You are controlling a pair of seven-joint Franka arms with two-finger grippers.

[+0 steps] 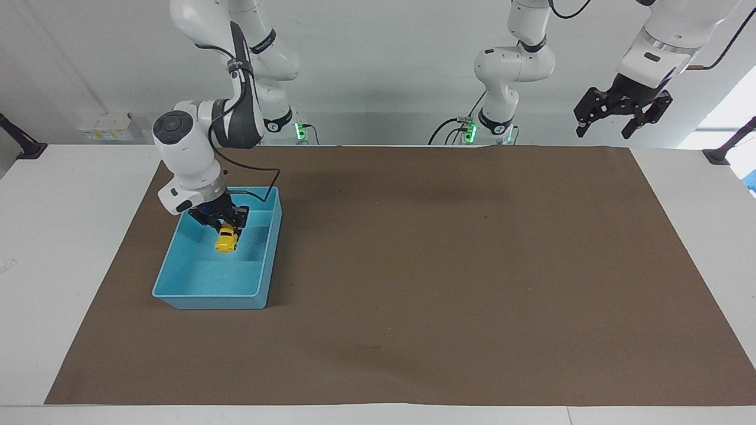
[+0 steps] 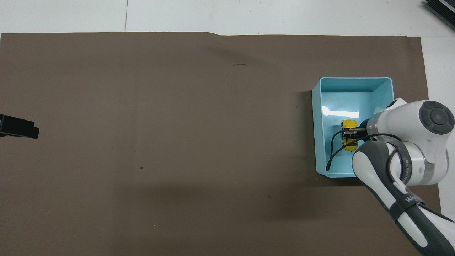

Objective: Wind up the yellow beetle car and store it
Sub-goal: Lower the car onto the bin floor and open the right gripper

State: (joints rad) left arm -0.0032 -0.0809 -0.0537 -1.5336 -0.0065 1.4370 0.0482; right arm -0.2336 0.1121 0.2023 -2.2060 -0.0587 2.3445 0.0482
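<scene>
1. right gripper (image 1: 226,223) is down inside the light-blue bin (image 1: 177,277), jaws gripping the yellow beetle car (image 1: 227,238); the car seems to sit at the bin's floor
2. left gripper (image 1: 620,115) waits raised, well apart from the bin, jaws open

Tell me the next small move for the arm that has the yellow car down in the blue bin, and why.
Probably open the right gripper and let go. It is shut on the yellow beetle car, which is already low inside the light-blue bin, at or just above the floor; whether the wheels touch cannot be told. The left gripper waits raised at the left arm's end of the table.
</scene>
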